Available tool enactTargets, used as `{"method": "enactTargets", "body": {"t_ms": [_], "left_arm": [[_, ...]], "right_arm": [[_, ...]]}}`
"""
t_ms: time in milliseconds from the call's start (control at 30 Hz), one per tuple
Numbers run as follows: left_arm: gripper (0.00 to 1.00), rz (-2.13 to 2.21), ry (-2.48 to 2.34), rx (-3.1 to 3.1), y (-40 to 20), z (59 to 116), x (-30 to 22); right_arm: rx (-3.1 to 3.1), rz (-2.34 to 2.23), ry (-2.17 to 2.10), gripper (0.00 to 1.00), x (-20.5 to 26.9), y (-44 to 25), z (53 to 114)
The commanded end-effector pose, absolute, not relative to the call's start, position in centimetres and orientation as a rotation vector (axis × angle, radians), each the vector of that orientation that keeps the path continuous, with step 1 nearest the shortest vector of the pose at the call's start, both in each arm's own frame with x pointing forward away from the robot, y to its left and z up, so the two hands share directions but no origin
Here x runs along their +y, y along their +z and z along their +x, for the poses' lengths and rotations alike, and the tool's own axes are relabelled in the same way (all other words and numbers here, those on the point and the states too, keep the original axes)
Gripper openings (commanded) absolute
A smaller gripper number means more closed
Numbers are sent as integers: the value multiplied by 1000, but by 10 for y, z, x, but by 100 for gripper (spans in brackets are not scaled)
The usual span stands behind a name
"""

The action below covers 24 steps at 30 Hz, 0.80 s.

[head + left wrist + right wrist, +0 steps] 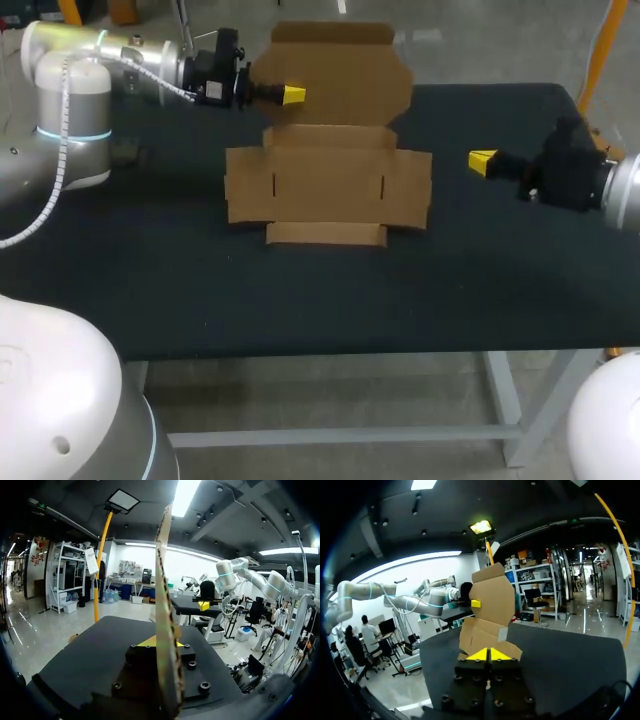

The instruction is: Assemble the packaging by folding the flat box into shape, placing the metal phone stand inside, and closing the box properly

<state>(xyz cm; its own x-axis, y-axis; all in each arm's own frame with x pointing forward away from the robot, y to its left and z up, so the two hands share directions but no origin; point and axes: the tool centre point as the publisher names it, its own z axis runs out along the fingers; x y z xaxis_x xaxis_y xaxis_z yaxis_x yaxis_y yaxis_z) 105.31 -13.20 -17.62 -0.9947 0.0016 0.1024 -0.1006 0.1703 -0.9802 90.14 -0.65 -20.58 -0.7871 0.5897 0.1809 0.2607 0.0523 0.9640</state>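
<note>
A brown cardboard box lies unfolded in the middle of the black table, its lid flap raised at the far side. My left gripper is shut on that flap's left edge. In the left wrist view the flap runs edge-on between the yellow tips of my left gripper. My right gripper hovers to the right of the box, shut and empty. From the right wrist view, my right gripper points at the box and the raised flap. No phone stand is in view.
The table's black surface shows to the left, right and front of the box, with its front edge towards the camera. My other arm's gripper shows across the table in the left wrist view.
</note>
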Motion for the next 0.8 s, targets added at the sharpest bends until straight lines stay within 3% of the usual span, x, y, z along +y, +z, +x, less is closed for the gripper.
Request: {"method": "enactTargets", "body": {"t_ms": [33,800], "left_arm": [[0,148,1998,-2377,-169,1037,-134],[0,230,1992,-2374,-141,988,-146]], "right_arm": [[2043,842,1807,0,-19,-206,877],[2093,774,1745,0,-33,-232,837]]}}
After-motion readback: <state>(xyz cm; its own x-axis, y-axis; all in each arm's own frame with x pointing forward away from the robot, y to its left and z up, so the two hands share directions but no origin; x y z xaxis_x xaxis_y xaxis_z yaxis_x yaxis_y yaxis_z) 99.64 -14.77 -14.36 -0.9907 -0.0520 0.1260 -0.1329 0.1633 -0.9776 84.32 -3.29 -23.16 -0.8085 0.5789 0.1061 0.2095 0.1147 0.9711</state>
